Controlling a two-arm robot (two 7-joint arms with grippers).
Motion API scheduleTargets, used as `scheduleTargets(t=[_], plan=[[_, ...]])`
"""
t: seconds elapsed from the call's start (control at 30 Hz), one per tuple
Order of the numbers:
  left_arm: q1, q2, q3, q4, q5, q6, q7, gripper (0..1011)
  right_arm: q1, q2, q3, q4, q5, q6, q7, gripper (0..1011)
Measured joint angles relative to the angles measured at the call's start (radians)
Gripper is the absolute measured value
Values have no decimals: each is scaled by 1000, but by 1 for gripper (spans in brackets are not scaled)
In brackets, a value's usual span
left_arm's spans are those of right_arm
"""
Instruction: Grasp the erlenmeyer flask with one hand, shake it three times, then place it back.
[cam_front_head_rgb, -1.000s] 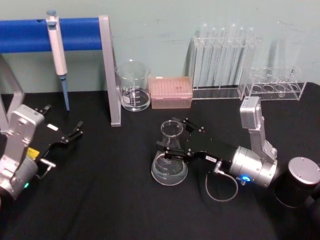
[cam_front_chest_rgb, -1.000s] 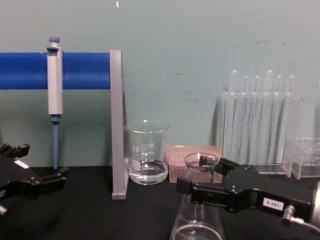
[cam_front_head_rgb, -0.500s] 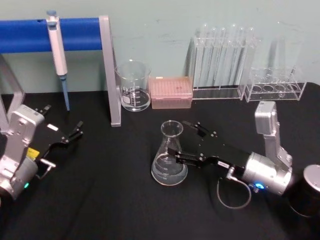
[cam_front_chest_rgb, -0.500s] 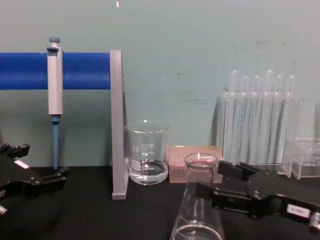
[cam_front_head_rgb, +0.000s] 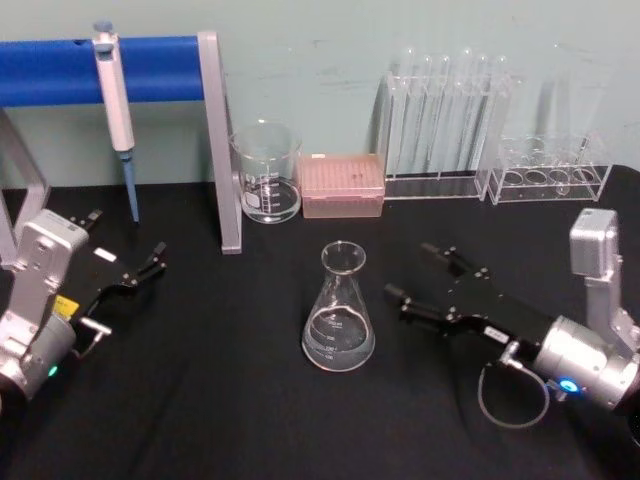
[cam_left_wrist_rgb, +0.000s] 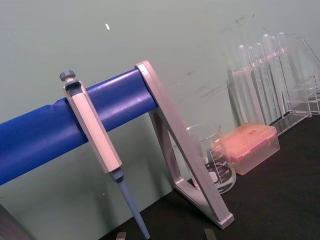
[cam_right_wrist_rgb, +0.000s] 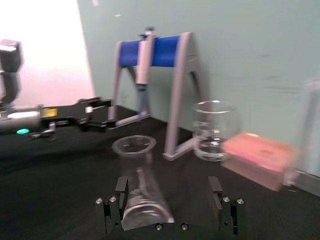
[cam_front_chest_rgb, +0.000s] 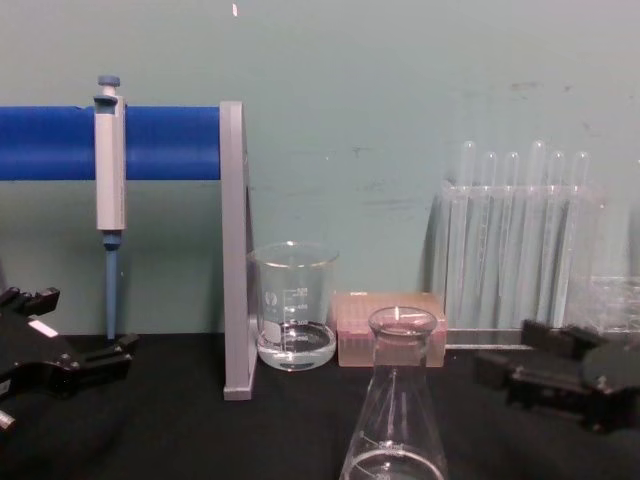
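The erlenmeyer flask (cam_front_head_rgb: 340, 310) stands upright on the black table near the middle, with a little clear liquid in its base. It rises at the bottom centre of the chest view as flask (cam_front_chest_rgb: 397, 400). My right gripper (cam_front_head_rgb: 410, 270) is open, just to the right of the flask and apart from it, fingertips pointing at it. In the right wrist view the flask (cam_right_wrist_rgb: 137, 175) stands ahead of the open right gripper (cam_right_wrist_rgb: 169, 200), closer to one finger. My left gripper (cam_front_head_rgb: 125, 240) rests open at the far left, well away.
At the back stand a glass beaker (cam_front_head_rgb: 268, 170), a pink tip box (cam_front_head_rgb: 343, 184), a rack of test tubes (cam_front_head_rgb: 445, 120) and a low clear rack (cam_front_head_rgb: 548, 170). A pipette (cam_front_head_rgb: 112, 90) hangs on the blue-barred stand (cam_front_head_rgb: 215, 140) at back left.
My right gripper was open around the flask's neck and drew back to the right. The flask stays standing in place. The left arm has not moved.
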Motion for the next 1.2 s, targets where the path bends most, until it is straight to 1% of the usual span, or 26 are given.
scheduleTargets(t=[0.07, 0.1, 0.23, 0.27, 0.3, 0.43, 0.63, 0.77, 0.97, 1.0, 1.2], plan=[[0, 0, 0, 0, 0, 0, 0, 1001, -11, 2, 15, -10, 0, -1, -22, 1000], [0, 0, 0, 0, 0, 0, 0, 1001, -20, 3, 28, -17, -1, -3, -42, 1000], [0, 0, 0, 0, 0, 0, 0, 1001, -26, -2, 53, -15, -12, -8, -77, 1000], [0, 0, 0, 0, 0, 0, 0, 1001, -23, -7, 60, -5, -19, -10, -87, 1000], [0, 0, 0, 0, 0, 0, 0, 1001, -23, -7, 60, -5, -19, -10, -87, 1000], [0, 0, 0, 0, 0, 0, 0, 1001, 5, -33, 73, 43, -37, -15, -107, 1000], [0, 0, 0, 0, 0, 0, 0, 1001, 53, -67, 77, 114, -63, -22, -118, 1000], [0, 0, 0, 0, 0, 0, 0, 1001, 102, -96, 77, 184, -84, -28, -116, 1000], [0, 0, 0, 0, 0, 0, 0, 1001, 153, -128, 73, 264, -107, -31, -106, 1000], [0, 0, 0, 0, 0, 0, 0, 1001, 165, -138, 72, 286, -113, -31, -105, 1000], [0, 0, 0, 0, 0, 0, 0, 1001, 191, -166, 71, 336, -133, -31, -106, 1000]])
